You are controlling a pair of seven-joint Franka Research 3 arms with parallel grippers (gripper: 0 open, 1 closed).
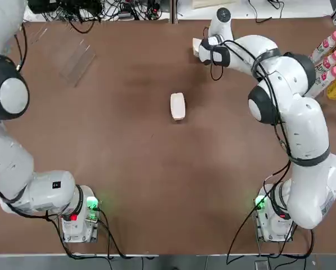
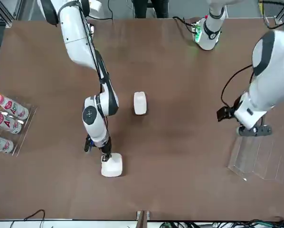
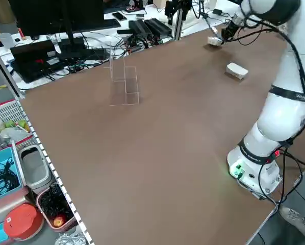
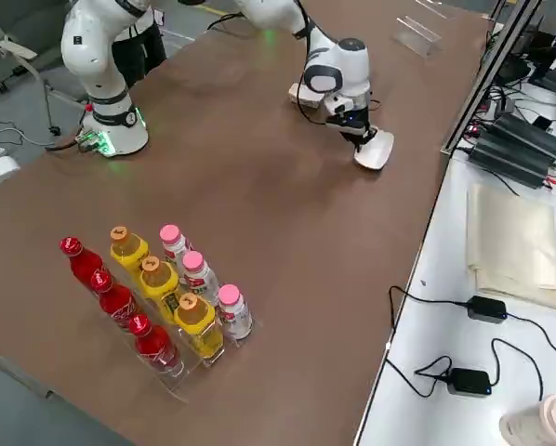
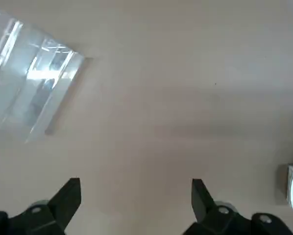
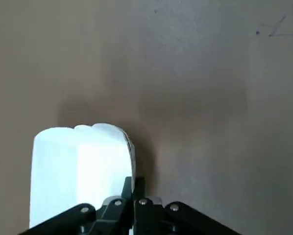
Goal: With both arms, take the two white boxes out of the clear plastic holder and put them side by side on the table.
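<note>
Okay, my right gripper (image 6: 133,182) over counter (image 1: 145,169), jaws clenched on white box (image 6: 78,171) edge, my left gripper (image 5: 136,182) near clear holder (image 5: 34,73), jaws released, other white box (image 1: 178,106) on counter.

The broad flat tabletop (image 1: 151,169) was a matte brown. Near the middle of the top view, the small rounded-corner box (image 1: 178,106) was plain white, and in the lower left of the right wrist view the other small rounded box (image 6: 78,171) was white too. The stepped acrylic holder (image 1: 78,62), upper left in the top view, was colourless with pale edges. The jointed robot arms (image 1: 317,129) were white with black bands. Lower left in the right side view, bottles (image 4: 157,344) showed red, yellow and white, the white ones pink-capped, the yellow ones orange-brown-capped.
</note>
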